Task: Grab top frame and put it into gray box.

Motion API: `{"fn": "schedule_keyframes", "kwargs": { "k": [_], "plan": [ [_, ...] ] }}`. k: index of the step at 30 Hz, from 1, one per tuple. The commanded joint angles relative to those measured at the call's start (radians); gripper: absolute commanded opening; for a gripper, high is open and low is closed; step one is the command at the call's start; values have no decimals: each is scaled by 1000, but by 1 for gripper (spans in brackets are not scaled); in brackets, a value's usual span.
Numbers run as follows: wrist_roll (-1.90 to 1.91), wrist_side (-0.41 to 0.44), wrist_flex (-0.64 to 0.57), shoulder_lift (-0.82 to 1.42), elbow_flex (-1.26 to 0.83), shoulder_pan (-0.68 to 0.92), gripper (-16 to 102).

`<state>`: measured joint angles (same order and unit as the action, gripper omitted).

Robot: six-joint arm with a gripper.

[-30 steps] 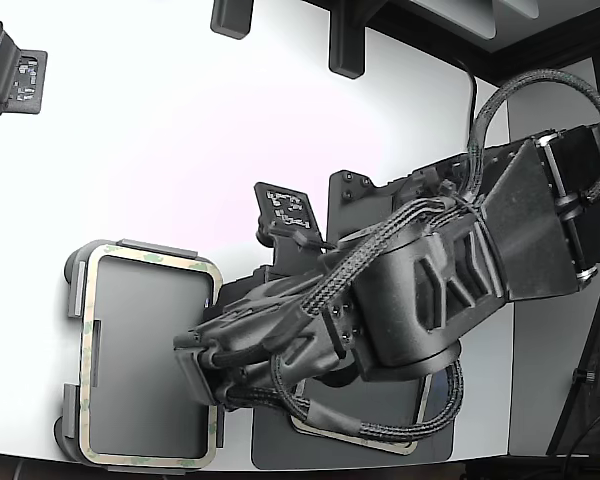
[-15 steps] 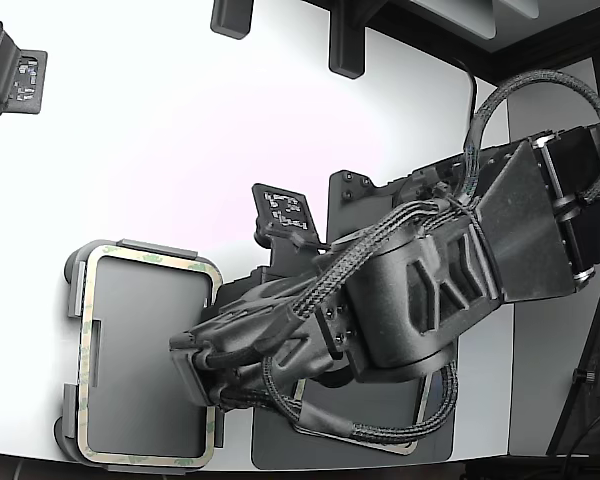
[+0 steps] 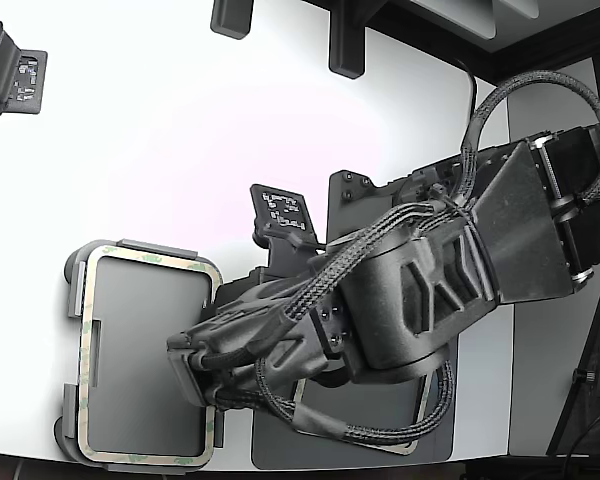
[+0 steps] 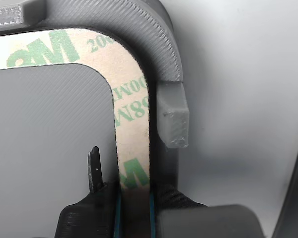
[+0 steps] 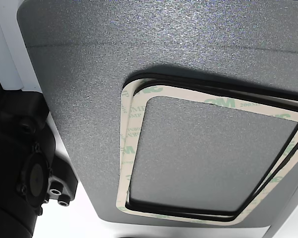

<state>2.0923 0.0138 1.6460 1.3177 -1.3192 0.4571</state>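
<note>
The top frame (image 3: 150,262), a thin flat cream band with rounded corners, a hollow middle and green lettering, is lying inside the gray box (image 3: 75,290) near the exterior view's left edge of the white desk (image 3: 180,120). The box is showing ribbed, finely layered plastic walls (image 4: 154,34) with a small blocky tab (image 4: 173,121) sticking out. In the wrist view the tool (image 4: 134,198) is sitting clamped on the frame's long side, one dark finger at each edge of the band. The black arm (image 3: 430,290), wrapped in braided cable sleeves, is reaching across a darker, grainy mat (image 5: 89,59), where a second similar frame (image 5: 134,124) is resting with black edging beneath it.
</note>
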Motion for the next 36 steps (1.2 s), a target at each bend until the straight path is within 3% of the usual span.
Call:
{"fn": "schedule_keyframes", "kwargs": {
  "k": [1, 13, 14, 15, 16, 17, 18, 21, 28, 34, 36],
  "plan": [
    [-5, 0, 11, 18, 25, -11, -12],
    [-5, -6, 11, 6, 34, -11, -10],
    [-11, -5, 11, 8, 34, -11, -2],
    [-18, 0, 11, 8, 35, -11, 60],
    [-23, 0, 9, 8, 40, -11, 79],
    [-23, 5, 9, 8, 44, -11, 78],
    [-26, 8, 9, 8, 51, -11, 98],
    [-34, 29, 9, 17, 77, -11, 100],
    [-288, 175, -55, 123, 115, -26, 100],
    [-761, 408, -272, 423, -176, -40, 100],
    [-966, 431, -365, 551, -301, -69, 100]
  ]
}}
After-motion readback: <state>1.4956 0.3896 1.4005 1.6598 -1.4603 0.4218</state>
